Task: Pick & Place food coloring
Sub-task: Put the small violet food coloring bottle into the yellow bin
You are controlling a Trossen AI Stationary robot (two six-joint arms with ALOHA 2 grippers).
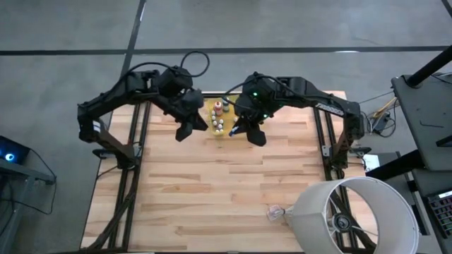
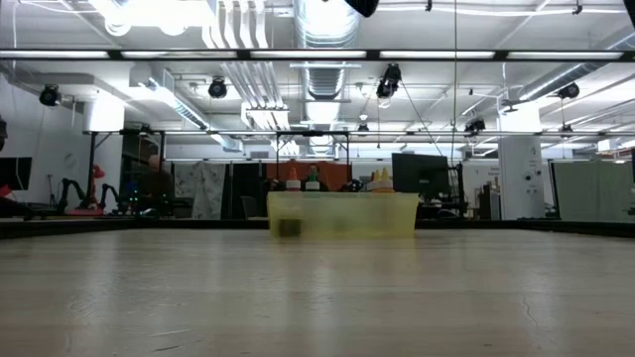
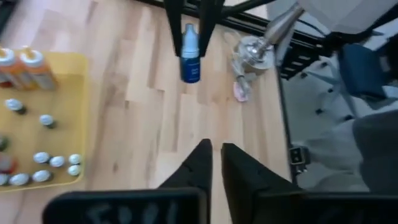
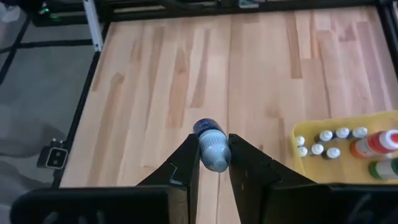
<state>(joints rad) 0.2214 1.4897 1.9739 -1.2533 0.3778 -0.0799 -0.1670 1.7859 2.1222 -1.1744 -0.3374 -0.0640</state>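
Note:
The translucent yellow tray (image 1: 212, 130) stands at the table's far middle with several food coloring bottles (image 1: 219, 121) upright in it. In the low view their caps (image 2: 303, 179) show above its rim (image 2: 342, 198). My right gripper (image 4: 213, 143) hangs over the tray's near right corner, shut on one small bottle (image 4: 210, 138) with a blue end and a pale end. My left gripper (image 3: 214, 149) hovers left of the tray (image 3: 78, 74), shut and with nothing in it. From there I also see the held bottle (image 3: 190, 59). My right gripper pinches the bottle's pale end (image 4: 215, 157) between its two fingers (image 4: 186, 158). The bottle lies along the fingers, and its blue end (image 3: 191, 70) sticks out past their tips. The fingers slant down toward the table, and the bottle hangs clear of the wood.
A big white drum-shaped shade (image 1: 357, 215) sits at the near right corner, with the lamp's neck and clear base beside it. Bare wood (image 1: 205, 190) stretches from the tray to the near edge. Dark frame rails (image 1: 134, 141) run along both table sides.

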